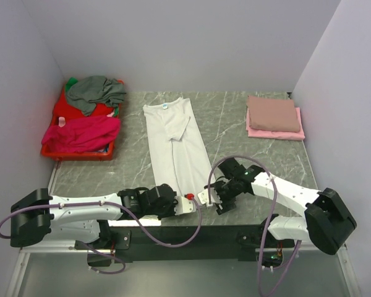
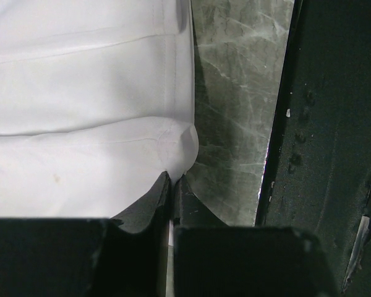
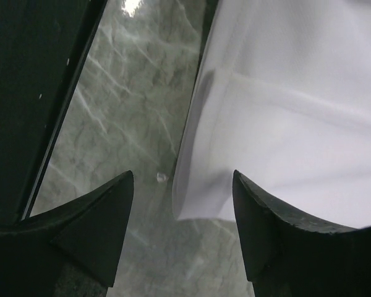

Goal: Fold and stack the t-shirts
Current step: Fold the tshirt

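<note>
White t-shirt [image 1: 173,145], folded lengthwise on worktop [image 1: 130,162]: hem corner pinched by left hand [image 2: 172,183]; right hand [image 3: 182,180] spread, empty. Opposite corner probably to be gripped next.

Both arms, the left arm [image 1: 80,210] and the right arm [image 1: 290,195], have white link shells and black joint housings. Each one has a big rounded black block at its end of the black base rail [image 1: 191,232]. A thin purple cable [image 1: 237,157] loops along each arm. Beyond the rail there is a small red mark [image 1: 189,197] near the left claw [image 2: 172,185], which is matte black. The right claw [image 3: 183,176] has two dark tips, shaped like wedges.
</note>
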{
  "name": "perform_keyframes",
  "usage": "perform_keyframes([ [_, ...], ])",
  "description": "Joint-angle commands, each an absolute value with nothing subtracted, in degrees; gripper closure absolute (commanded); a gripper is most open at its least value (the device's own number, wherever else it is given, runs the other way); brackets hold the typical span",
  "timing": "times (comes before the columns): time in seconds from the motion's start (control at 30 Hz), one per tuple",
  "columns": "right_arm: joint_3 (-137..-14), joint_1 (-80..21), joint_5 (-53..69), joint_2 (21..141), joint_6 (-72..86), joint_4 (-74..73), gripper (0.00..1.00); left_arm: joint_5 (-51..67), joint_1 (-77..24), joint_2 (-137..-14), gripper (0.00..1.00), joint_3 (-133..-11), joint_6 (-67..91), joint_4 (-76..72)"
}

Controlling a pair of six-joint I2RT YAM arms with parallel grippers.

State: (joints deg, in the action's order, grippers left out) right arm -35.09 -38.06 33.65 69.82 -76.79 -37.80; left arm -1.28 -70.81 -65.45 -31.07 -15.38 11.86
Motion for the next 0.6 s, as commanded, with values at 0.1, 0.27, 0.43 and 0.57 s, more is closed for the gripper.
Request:
perform_keyframes([
  [0.1, -32.7, -42.45, 26.99, 72.59, -71.81, -29.89, 0.34, 0.18, -70.75, -64.95, 0.99, -30.24, -16.35, 11.16],
  [0.27, -31.03, -44.03, 21.72, 74.7, -70.75, -27.51, 0.53, 0.18, -70.84, -65.56, 0.99, -30.15, -16.79, 11.16],
  [0.43, -31.73, -44.56, 18.9, 76.73, -68.56, -26.46, 0.73, 0.18, -71.01, -66.18, 0.99, -30.32, -16.87, 10.99],
  [0.57, -32.61, -44.65, 18.54, 77.96, -67.59, -26.28, 0.94, 0.18, -71.02, -65.74, 0.99, -30.15, -16.79, 10.81],
])
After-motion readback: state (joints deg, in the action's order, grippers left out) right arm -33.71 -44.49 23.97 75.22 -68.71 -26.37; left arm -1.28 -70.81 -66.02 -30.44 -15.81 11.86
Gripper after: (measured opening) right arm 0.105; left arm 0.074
